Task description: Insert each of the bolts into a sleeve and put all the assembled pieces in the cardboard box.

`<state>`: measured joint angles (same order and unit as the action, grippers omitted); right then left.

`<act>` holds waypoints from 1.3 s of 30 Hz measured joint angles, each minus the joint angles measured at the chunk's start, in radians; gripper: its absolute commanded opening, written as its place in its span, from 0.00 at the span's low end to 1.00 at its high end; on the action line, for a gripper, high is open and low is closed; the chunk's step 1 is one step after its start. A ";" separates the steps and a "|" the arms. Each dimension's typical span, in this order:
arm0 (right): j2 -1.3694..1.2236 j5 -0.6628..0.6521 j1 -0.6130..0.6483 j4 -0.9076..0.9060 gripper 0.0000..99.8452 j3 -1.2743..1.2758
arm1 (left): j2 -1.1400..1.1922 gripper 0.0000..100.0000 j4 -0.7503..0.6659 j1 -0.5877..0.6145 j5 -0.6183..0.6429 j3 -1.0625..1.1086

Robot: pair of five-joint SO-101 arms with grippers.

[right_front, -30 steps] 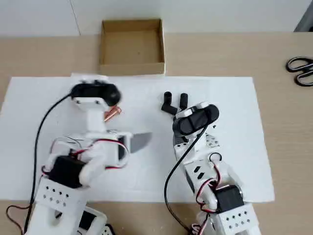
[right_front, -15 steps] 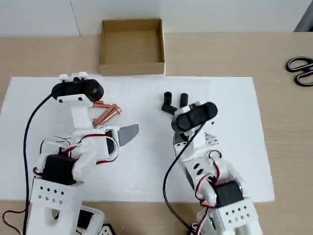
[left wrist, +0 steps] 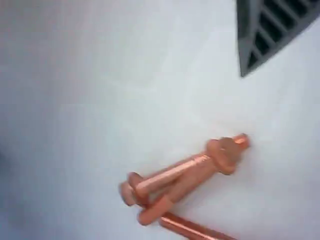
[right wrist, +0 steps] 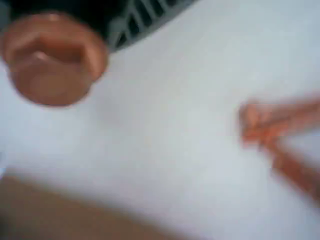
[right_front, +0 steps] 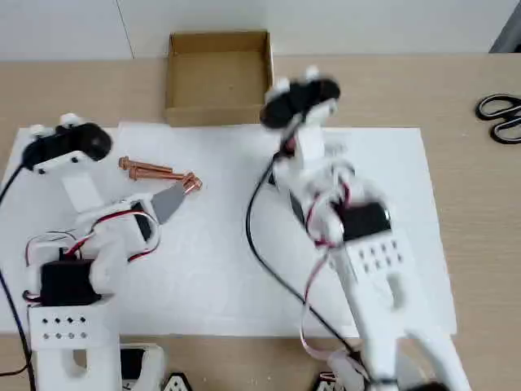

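Loose bolts (right_front: pixel 155 173) lie in a small copper heap on the white paper sheet (right_front: pixel 244 269), heads and shanks crossing, with the left gripper (right_front: pixel 167 204) just beside them. From these views I cannot tell whether its claw is spread or pressed together. The right gripper (right wrist: pixel 95 30) looks pinched on a held bolt (right wrist: pixel 52 57), hex head toward the wrist camera (the dark piece behind it may be a sleeve; too blurred to say). That arm is stretched over the sheet's far edge, near the cardboard box (right_front: pixel 220 114), which looks empty. Scissors (right_front: pixel 501 114) lie well apart on the table. Judgement: the bolts are light, rigid, smooth metal, so they are likely to roll or slip. Best gripped across the shank close under the head, tip left free.
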<state>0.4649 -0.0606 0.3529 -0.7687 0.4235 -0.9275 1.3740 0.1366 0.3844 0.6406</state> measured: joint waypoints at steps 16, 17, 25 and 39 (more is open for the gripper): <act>-1.074 0.000 -0.012 0.434 0.00 -0.919 | 0.000 0.33 0.038 0.092 -0.003 0.052; -1.134 0.000 -0.012 0.457 0.00 -0.971 | 0.000 0.33 0.038 0.100 -0.003 0.060; -1.513 0.000 -0.012 0.500 0.01 -1.323 | 0.000 0.33 0.038 0.112 -0.003 0.077; -1.660 0.000 -0.014 0.511 0.23 -1.479 | 0.000 0.33 0.038 0.112 -0.003 0.087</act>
<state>-1.1953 -0.0606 0.3391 -0.2578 -1.0556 -0.9275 1.4124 0.2486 0.3813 0.7281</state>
